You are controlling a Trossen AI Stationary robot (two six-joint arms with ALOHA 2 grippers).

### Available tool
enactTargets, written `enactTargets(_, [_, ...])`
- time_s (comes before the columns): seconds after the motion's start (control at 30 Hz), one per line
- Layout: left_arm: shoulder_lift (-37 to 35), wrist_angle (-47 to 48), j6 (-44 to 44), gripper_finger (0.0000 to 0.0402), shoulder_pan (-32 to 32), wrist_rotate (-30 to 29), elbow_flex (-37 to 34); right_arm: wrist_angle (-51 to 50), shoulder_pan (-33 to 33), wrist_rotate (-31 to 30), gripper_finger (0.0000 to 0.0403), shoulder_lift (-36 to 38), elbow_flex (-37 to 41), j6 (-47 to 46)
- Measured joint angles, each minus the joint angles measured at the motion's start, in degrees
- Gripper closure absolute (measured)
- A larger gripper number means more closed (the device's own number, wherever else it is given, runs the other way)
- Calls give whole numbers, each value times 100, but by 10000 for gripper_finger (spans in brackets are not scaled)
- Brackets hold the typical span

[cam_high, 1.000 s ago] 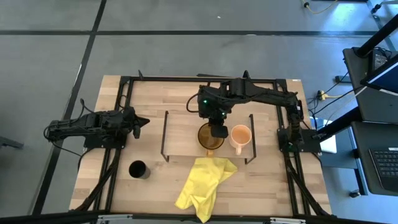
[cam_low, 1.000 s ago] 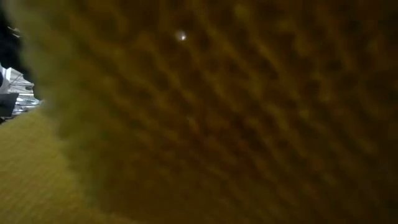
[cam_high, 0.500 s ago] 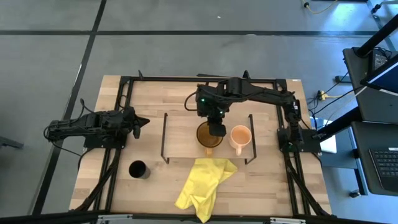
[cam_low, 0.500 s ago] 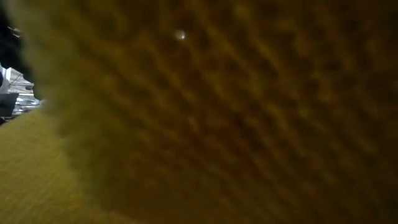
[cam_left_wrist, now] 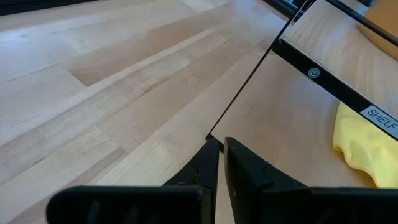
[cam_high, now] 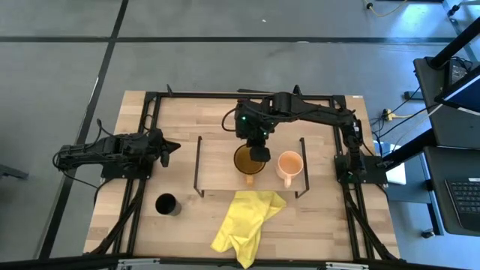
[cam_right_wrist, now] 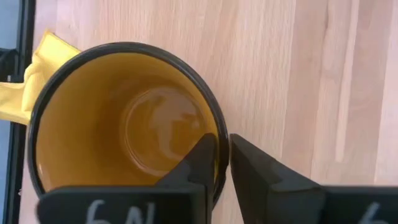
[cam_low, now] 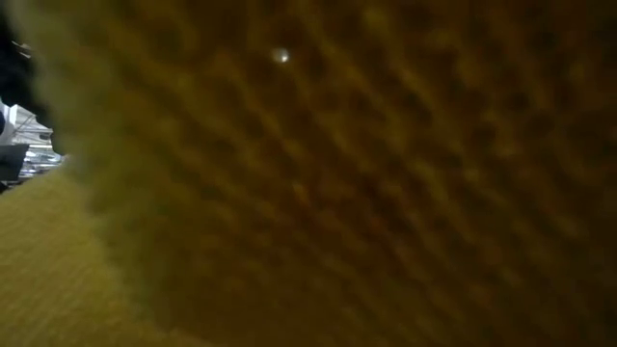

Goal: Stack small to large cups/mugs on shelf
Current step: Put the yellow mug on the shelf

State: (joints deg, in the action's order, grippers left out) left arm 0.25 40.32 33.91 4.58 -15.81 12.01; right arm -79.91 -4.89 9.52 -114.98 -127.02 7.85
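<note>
My right pincer [cam_right_wrist: 222,163] pinches the amber mug's [cam_high: 248,160] rim on the shelf [cam_high: 217,169], just beside the peach mug [cam_high: 289,163]. I should keep it level, lowering slowly.

You are looking at a robotics lab or test workshop, not a home. The wooden surface [cam_high: 180,112] stands on a bare grey floor [cam_high: 60,67] marked with dark tape lines, and a black metal frame [cam_high: 150,105] bolted to it carries two arms. At the right edge sits a workstation with a keyboard [cam_high: 466,196], a yellow cable [cam_high: 390,9] trails over the floor, and the low board carries a printed "SHELF" label [cam_left_wrist: 379,116].
</note>
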Motion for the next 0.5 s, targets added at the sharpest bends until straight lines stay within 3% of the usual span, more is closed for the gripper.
enactTargets(0.5, [0, 0, 0, 381, 2, 1, 0, 47, 2, -4, 350, 7, -295, 33])
